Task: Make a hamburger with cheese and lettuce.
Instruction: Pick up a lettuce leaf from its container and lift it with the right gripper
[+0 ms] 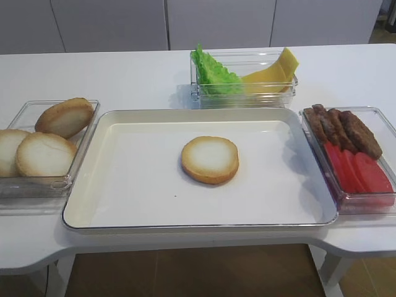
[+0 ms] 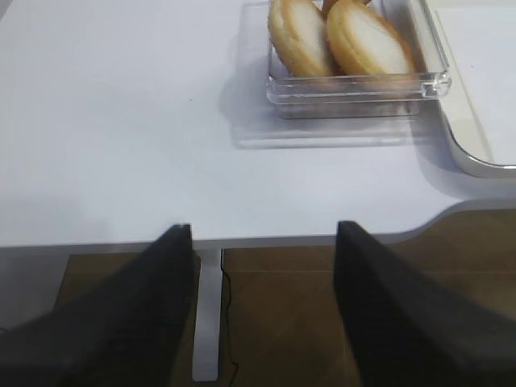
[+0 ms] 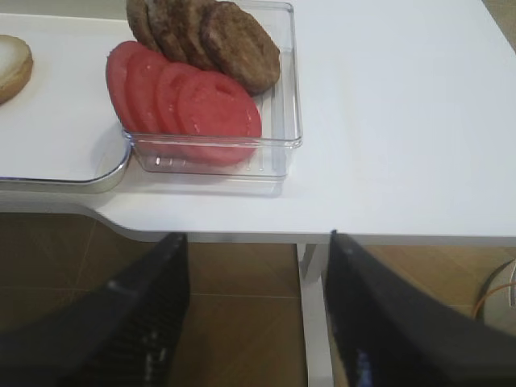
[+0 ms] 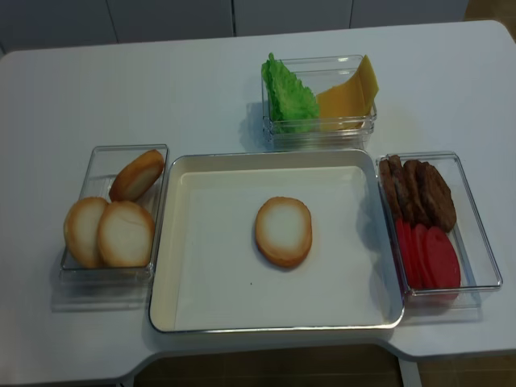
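A bun half (image 1: 210, 159) lies cut face up in the middle of the white tray (image 1: 124, 198); it also shows in the second high view (image 4: 283, 230) and at the left edge of the right wrist view (image 3: 12, 64). Green lettuce (image 1: 213, 73) and yellow cheese (image 1: 275, 71) stand in a clear box (image 1: 247, 96) behind the tray. Neither gripper shows in the high views. My right gripper (image 3: 254, 310) is open and empty higher than the table top. My left gripper (image 2: 262, 302) is open and empty higher than the table top too.
A clear box (image 1: 18, 185) left of the tray holds three more bun halves (image 1: 46, 154). A clear box (image 1: 387, 148) on the right holds brown patties (image 1: 343, 130) and red tomato slices (image 1: 359, 170). Table legs (image 3: 314, 322) stand below the front edge.
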Robot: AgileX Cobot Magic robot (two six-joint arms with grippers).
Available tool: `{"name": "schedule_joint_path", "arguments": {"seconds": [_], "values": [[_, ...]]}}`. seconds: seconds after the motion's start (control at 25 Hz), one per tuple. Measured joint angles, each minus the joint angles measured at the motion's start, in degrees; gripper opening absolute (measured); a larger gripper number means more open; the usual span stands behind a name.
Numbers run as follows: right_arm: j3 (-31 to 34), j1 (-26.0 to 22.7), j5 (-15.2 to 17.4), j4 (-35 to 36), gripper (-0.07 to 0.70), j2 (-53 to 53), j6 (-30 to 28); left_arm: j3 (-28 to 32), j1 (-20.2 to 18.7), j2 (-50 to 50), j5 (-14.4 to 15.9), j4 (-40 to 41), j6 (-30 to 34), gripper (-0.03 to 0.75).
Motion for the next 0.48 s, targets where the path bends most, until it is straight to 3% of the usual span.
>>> {"name": "schedule_joint_path", "arguments": {"seconds": [0.48], "values": [[-3.16, 0.0, -0.23, 2.84, 0.425, 0.0, 1.36, 0.0, 0.0, 0.0, 0.0, 0.0, 0.0, 0.417]]}}
